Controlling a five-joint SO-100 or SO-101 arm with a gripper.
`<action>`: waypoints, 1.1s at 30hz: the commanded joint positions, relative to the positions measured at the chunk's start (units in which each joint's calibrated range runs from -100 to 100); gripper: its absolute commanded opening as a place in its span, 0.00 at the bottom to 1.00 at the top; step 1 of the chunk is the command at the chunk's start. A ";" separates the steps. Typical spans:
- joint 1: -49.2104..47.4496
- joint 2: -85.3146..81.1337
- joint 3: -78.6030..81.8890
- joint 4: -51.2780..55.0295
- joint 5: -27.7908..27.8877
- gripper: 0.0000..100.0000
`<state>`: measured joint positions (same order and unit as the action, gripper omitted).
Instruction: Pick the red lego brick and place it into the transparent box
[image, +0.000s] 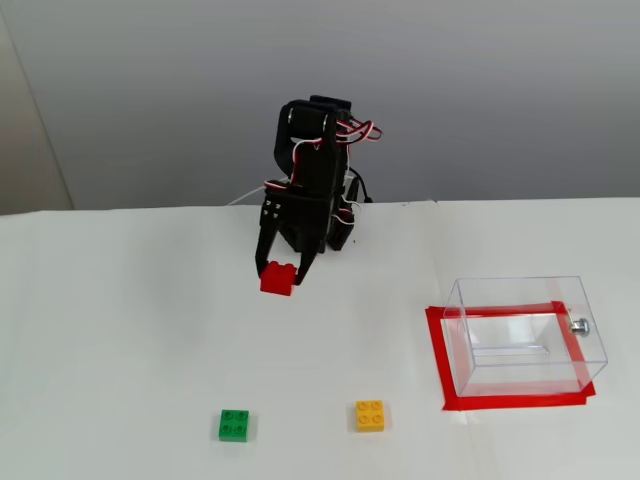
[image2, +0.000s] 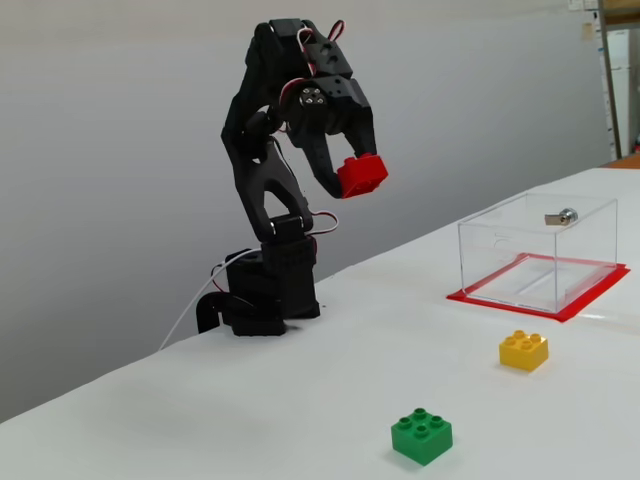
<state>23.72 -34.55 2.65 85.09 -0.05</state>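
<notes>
- Both fixed views: gripper (image: 280, 272) clamps the red brick (image2: 362, 175), raised well above the table (image2: 300, 400) near its far edge.
- Clear box (image: 525, 335) sits on red tape (image: 437, 350) by the right edge, empty.
- Green brick (image: 235, 425) and yellow brick (image: 370, 415) lie near the front edge.

You've got a green brick (image: 235, 425) and a yellow brick (image: 370, 415) sitting on the white table (image: 120, 330), studs up, well apart from each other, green to the left of yellow in both fixed views. Off to the right there's a red tape rectangle (image: 437, 360) stuck flat on the tabletop. Plain grey wall (image: 500, 90) behind it all.
</notes>
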 joint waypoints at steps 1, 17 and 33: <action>-6.23 -1.05 -2.65 -0.32 -0.21 0.07; -47.19 3.36 -8.43 0.20 -0.21 0.07; -62.42 20.16 -25.34 0.20 -0.21 0.07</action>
<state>-36.54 -16.03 -18.98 85.09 -0.05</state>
